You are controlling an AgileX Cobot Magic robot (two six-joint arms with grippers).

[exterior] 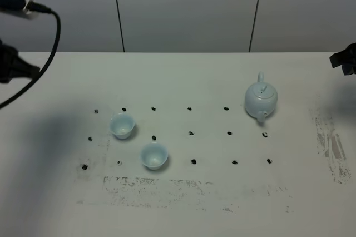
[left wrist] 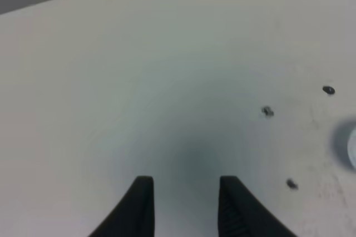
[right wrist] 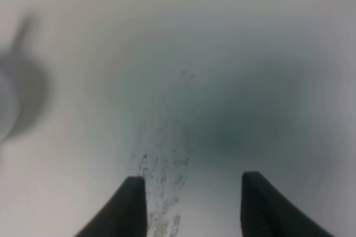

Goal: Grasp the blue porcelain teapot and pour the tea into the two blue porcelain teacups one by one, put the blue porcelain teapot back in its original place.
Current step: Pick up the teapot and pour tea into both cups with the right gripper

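Pale grey wall panels [exterior: 183,9] with two dark vertical seams back the scene. Before them you have a white, matt bench [exterior: 183,75] filling the exterior view.

1. Blue porcelain teapot [exterior: 261,100]: right of centre in the frame, upright on the bench. The pale sky-blue glaze is smooth and glossy. It has a round belly, knobbed lid, loop handle and short curved spout. Its long axis runs up and down the frame, handle toward the upper edge, spout toward the lower edge.

2. Upper-left teacup [exterior: 122,125]: left of centre, upright, mouth up. Same glaze, bowl-shaped, flared rim, handleless.

3. Lower-right teacup [exterior: 154,155]: below and right of the former, near it but apart, and identical in form. Both cups stand well apart from the teapot.

4. Black dots [exterior: 191,133]: three rows across the middle of the bench, with cups and teapot standing among them.

5. Speckled wear [exterior: 167,188]: a grey, flaky band along the lower part of the frame.

6. Left hand [left wrist: 186,180]: your two black tapered fingers are parted with bare bench between them, holding nothing.

7. Right hand [right wrist: 192,178]: your black fingers are spread wider and empty, over a speckled streak. This view is blurred.

8. Black cable [exterior: 54,31]: upper left of the frame, curving downward.
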